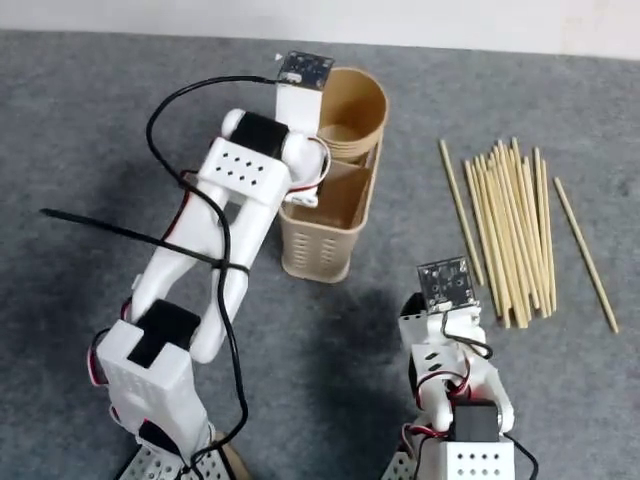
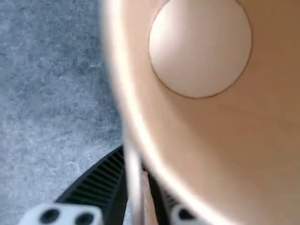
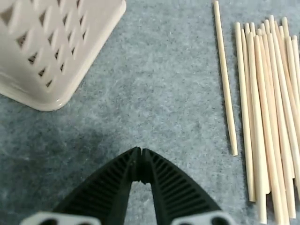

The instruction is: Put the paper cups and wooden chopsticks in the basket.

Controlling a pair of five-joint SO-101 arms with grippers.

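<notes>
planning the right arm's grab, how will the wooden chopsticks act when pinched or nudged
The chopsticks look thin, straight and rigid, so probably stiff and light. They look rounded, so a nudge may roll them on the mat. Lying packed side by side, a pinch by the right gripper would likely catch several or scatter neighbours.

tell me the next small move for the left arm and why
Probably open the left gripper and let go. It pinches the rim of the basket, and in the high view the paper cup already seems to sit in the far compartment of the basket.
</notes>
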